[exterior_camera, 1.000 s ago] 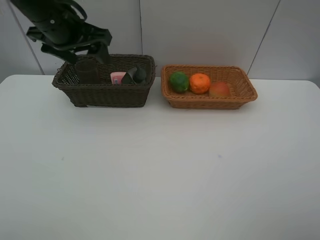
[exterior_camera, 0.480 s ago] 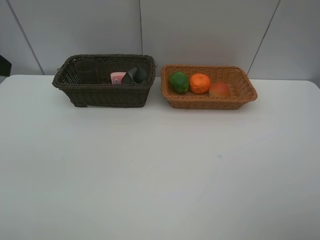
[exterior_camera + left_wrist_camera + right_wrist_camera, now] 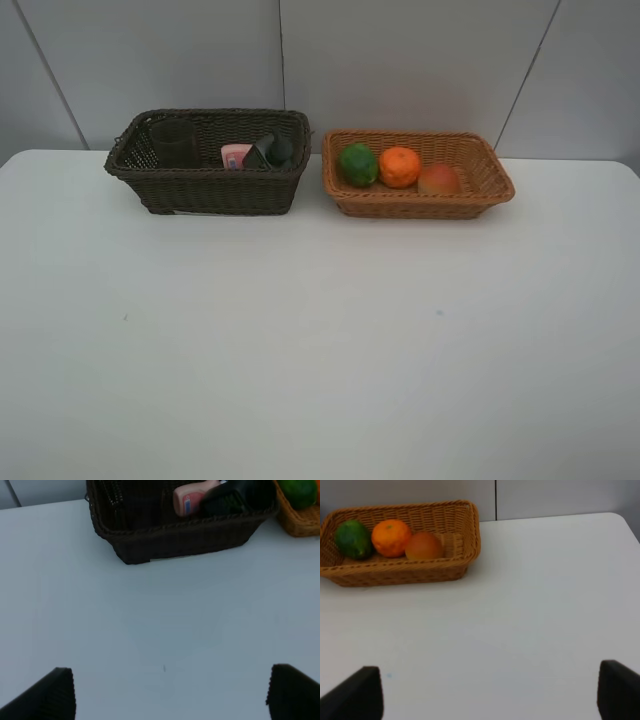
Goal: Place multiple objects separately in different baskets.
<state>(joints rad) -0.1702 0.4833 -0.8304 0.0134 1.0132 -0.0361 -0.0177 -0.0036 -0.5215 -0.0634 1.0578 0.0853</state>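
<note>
The dark brown basket (image 3: 205,190) stands at the table's back left and holds the black cup (image 3: 174,144), the pink bottle (image 3: 236,155) and the dark green pump bottle (image 3: 270,150). The light tan basket (image 3: 420,203) beside it holds the lime (image 3: 357,163), the orange (image 3: 399,167) and the reddish-orange fruit (image 3: 438,180). Neither arm shows in the exterior view. My left gripper (image 3: 170,695) is open and empty above the bare table in front of the dark basket (image 3: 175,535). My right gripper (image 3: 490,695) is open and empty, away from the tan basket (image 3: 395,570).
The white table (image 3: 320,340) spreads in front of both baskets. A grey panelled wall (image 3: 400,60) rises right behind them. The table's right edge shows in the right wrist view.
The left arm, which hung over the dark basket a second ago, has drawn back out of the exterior view. The baskets and their contents have not moved.
</note>
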